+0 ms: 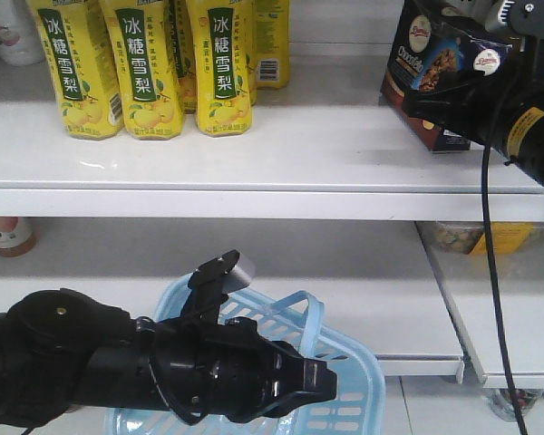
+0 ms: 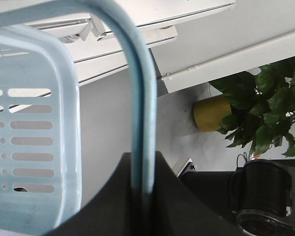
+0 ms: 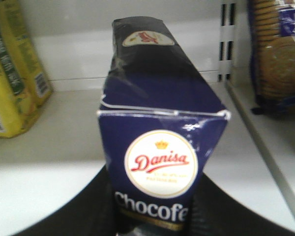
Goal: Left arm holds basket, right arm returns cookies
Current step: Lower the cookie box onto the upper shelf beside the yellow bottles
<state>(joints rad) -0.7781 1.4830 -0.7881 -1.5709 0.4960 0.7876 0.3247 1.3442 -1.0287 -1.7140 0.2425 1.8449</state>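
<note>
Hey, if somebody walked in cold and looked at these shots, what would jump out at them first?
Probably the row of bright yellow drink bottles on the upper white shelf, at its left. Next, the navy cookie box tilted over the same shelf's right end, gripped by the right claw. Below, the light blue basket hangs in front of the lower shelf, its handle running into the left claw.

The left arm [image 1: 118, 367] is built of bulky black rounded housings, topped by a small silver-grey cylinder [image 1: 242, 270] on a black bracket. The right arm [image 1: 517, 109] is marked by a yellow label [image 1: 524, 132] and trailed by a thin black cable [image 1: 494, 272].
</note>
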